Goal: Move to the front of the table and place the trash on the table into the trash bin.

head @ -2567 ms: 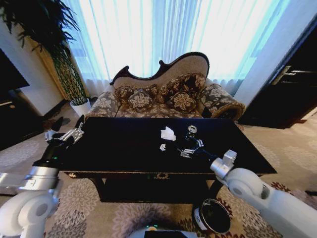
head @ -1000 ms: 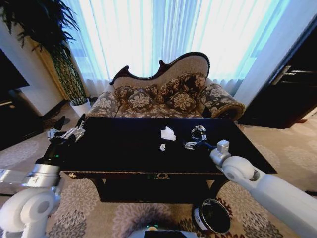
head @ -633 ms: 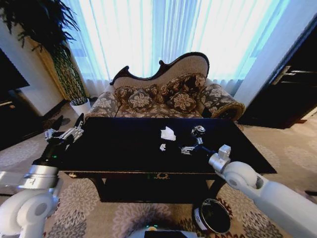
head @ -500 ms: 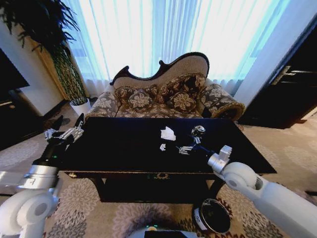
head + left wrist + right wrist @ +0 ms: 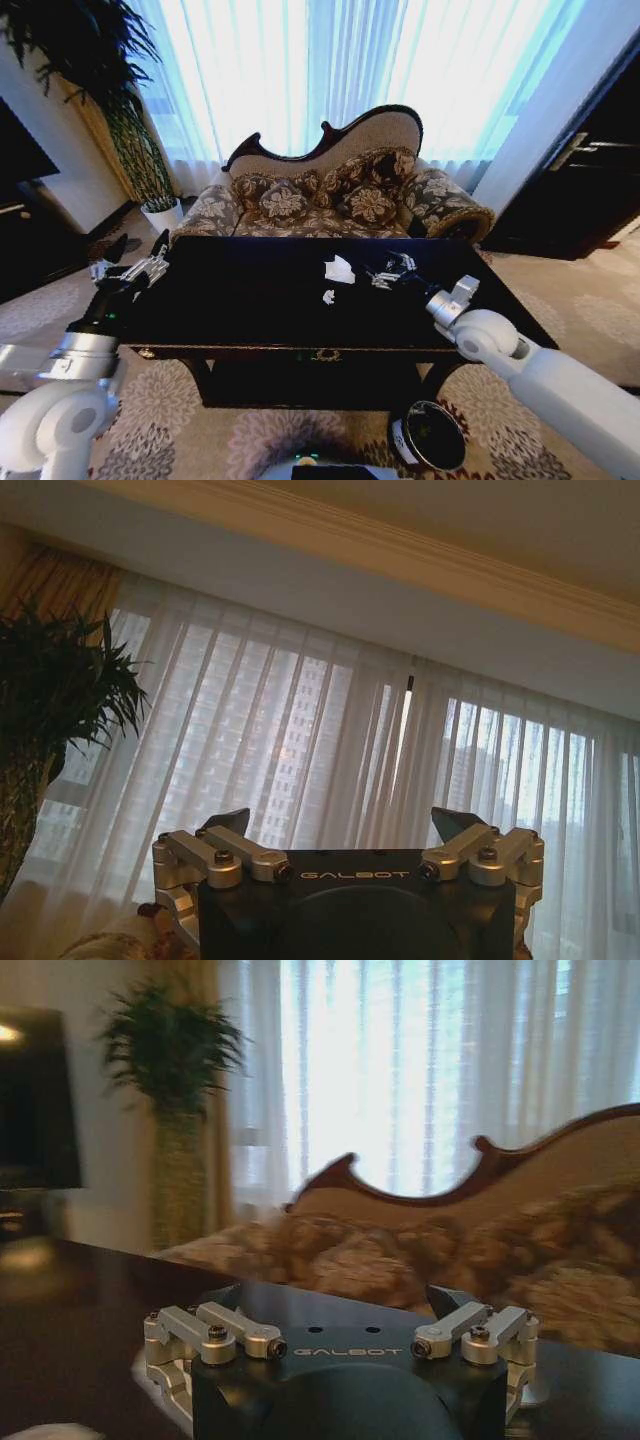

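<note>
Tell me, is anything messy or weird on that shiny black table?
Yes. A crumpled white tissue and a tiny paper scrap litter the table. The right hand is open beside the tissue; the bin stands on the floor.

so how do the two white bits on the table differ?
The crumpled tissue is clearly bigger and bunched up with some height; the paper scrap is tiny and lies low. The tissue sits farther from the robot, toward the sofa side; the scrap is closer to the table's front edge. The right claw hovers beside the tissue and is farther from the scrap. Both are white, lie near the table's middle, and are ungrasped.
</note>
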Controlling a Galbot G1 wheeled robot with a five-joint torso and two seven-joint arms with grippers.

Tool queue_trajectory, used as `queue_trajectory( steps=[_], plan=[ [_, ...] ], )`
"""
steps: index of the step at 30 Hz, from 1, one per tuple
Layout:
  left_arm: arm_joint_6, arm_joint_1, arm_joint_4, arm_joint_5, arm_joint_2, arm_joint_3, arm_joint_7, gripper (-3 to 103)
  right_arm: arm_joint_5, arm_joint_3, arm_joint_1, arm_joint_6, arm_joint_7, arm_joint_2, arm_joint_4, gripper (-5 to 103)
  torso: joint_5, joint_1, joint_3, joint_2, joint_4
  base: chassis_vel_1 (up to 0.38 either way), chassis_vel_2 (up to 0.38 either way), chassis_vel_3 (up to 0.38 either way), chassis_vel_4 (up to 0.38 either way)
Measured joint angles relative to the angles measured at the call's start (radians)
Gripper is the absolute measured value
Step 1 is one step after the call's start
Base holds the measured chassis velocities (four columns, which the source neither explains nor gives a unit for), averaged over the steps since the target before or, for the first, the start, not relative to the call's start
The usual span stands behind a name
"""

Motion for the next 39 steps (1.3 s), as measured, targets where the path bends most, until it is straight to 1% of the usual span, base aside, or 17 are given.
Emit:
queue_trajectory(
  steps=[5,11,39],
  plan=[
    [0.000,-0.001,0.002,0.000,0.001,0.001,0.000,100,0.006,-0.013,0.039,-0.002,0.009,-0.003,-0.055,100,0.0000,0.000,0.000,0.000,0.0001,0.000,0.000,0.000,0.000],
    [0.000,-0.003,0.005,0.000,0.003,0.001,0.000,100,0.003,-0.013,0.055,-0.002,-0.003,-0.002,-0.103,100,0.0000,0.000,0.000,0.000,0.0000,0.000,0.000,0.000,0.000],
    [0.003,0.006,-0.010,-0.002,0.009,-0.012,0.001,100,-0.030,0.014,0.004,-0.005,-0.014,0.016,-0.171,100,0.0000,0.000,0.000,0.000,0.0000,0.000,0.000,0.000,0.000]
  ],
)
